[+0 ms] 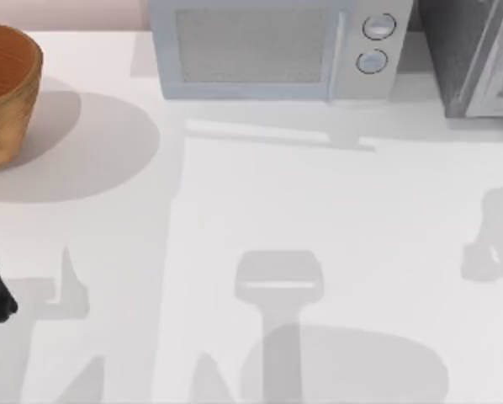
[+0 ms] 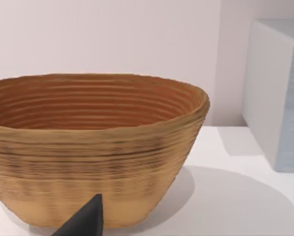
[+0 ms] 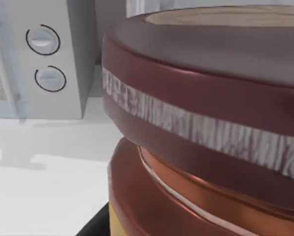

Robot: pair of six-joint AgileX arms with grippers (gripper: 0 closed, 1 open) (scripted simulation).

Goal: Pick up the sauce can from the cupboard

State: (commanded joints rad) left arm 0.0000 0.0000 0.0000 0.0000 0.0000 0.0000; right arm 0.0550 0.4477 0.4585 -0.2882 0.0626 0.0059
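Close against the right wrist camera sat the sauce can (image 3: 206,113), microwave (image 3: 44,59) beyond it; right pincer state: cannot tell, likely carrying the can. Cupboard (image 1: 474,55) stood far right. Left arm parked near the basket (image 1: 3,88). Next: lift clear, steady.

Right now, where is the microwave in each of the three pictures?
Top view: microwave at the table's far edge, centre.
Left wrist view: its plain side wall, beyond the woven basket.
Right wrist view: its knob panel, behind the sauce can.
Shared landmark: the two round knobs, in top and right wrist views.
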